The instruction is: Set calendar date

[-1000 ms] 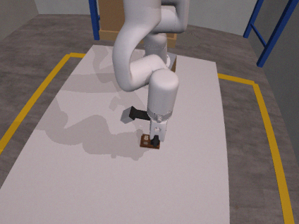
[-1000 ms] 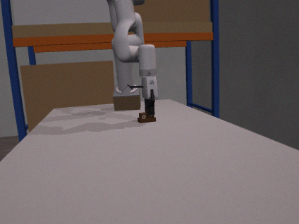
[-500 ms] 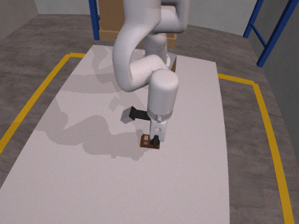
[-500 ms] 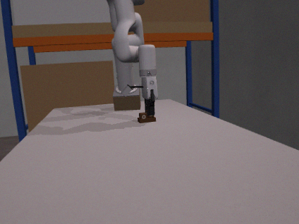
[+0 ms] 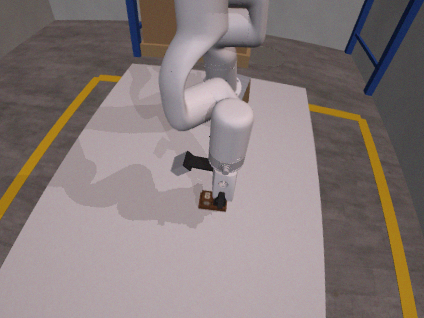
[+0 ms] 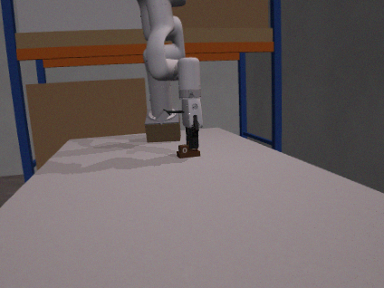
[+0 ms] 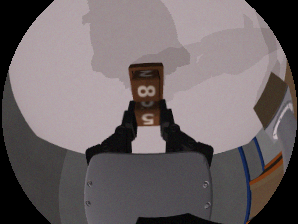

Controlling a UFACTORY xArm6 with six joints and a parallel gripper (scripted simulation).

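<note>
In the wrist view, the gripper (image 7: 148, 123) is seen low in the frame, its dark fingers closed narrowly on the near cube (image 7: 147, 117), whose top face shows a 5. Just beyond it, touching, the far cube (image 7: 144, 90) shows an 8, near the frame's centre. In the top view, the tray (image 5: 205, 204) is set on the table (image 5: 150, 260) a little right of centre, and the last arm link (image 5: 229, 135) is held vertical above it, pointing straight down. In the exterior view, the arm (image 6: 160, 50) is folded down from the upper middle, with a rack (image 6: 275, 72) standing behind the table.
</note>
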